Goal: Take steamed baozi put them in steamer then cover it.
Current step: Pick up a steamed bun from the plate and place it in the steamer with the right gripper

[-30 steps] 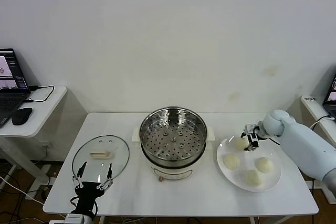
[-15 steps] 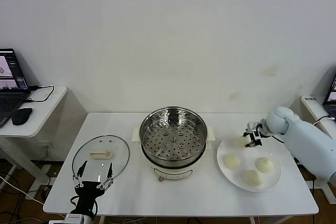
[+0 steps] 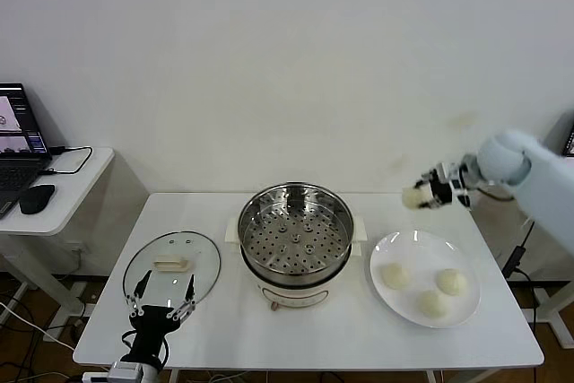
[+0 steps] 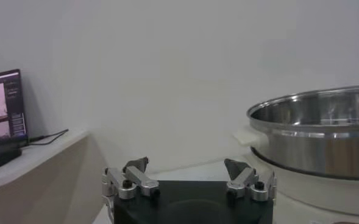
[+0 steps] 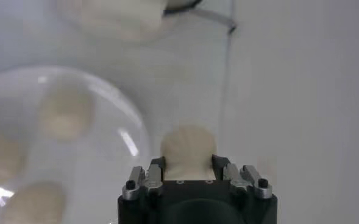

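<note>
My right gripper (image 3: 421, 196) is shut on one cream-white baozi (image 3: 413, 196) and holds it in the air above the back edge of the white plate (image 3: 408, 298). In the right wrist view the held baozi (image 5: 188, 152) sits between the fingers of that gripper (image 5: 188, 165). Three more baozi (image 3: 395, 275) (image 3: 451, 282) (image 3: 433, 303) lie on the plate. The steamer (image 3: 295, 239) stands at the table's middle with its perforated tray bare; it also shows in the left wrist view (image 4: 316, 140). My left gripper (image 3: 162, 298) is open and empty, raised over the table's front left; the left wrist view shows it too (image 4: 188, 173).
The round glass lid (image 3: 172, 265) with a cream handle lies flat on the table left of the steamer, just beyond my left gripper. A side desk at far left holds a laptop (image 3: 18, 145) and a mouse (image 3: 37, 197). The white wall is close behind.
My right gripper has lifted one baozi off the plate, rising up and back. Three baozi stay on the plate. The left arm has barely moved.
</note>
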Robot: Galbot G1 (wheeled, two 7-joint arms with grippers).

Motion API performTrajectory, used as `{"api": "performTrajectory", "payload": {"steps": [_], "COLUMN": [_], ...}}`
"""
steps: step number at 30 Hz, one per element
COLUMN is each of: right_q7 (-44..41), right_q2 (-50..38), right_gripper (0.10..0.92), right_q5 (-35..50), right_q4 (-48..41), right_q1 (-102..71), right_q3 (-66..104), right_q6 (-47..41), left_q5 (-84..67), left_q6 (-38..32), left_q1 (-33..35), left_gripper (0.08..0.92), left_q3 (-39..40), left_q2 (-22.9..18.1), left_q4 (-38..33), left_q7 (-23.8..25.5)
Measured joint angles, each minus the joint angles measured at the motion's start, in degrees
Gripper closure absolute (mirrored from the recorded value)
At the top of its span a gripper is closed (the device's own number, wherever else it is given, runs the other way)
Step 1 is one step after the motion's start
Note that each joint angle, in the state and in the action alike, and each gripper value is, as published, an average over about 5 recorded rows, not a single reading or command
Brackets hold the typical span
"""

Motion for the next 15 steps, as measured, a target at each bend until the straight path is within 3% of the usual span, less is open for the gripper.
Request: {"api": "performTrajectory", "payload": {"steps": [8,15], "right_q7": [2.42,4.58], "right_q2": [7.26,14.57], "right_gripper": [0.525,0.522], "right_q5": [6.37,6.89], "right_q4": [2.31,2.19], "right_q1": [8.65,10.98], "right_q3": [-9.54,-15.75], "right_q6": [2.60,6.87], "left_q5": [-1.19,-1.51], "left_q6": [-0.03,-0.02], "left_q1": [-0.18,-0.19], "left_gripper": [0.177,0.177], "left_q3": [-0.75,-1.35], "left_q2": [0.27,-0.10], "left_q4": [-0.46,-0.74], "left_q7": [0.19,0.29]}}
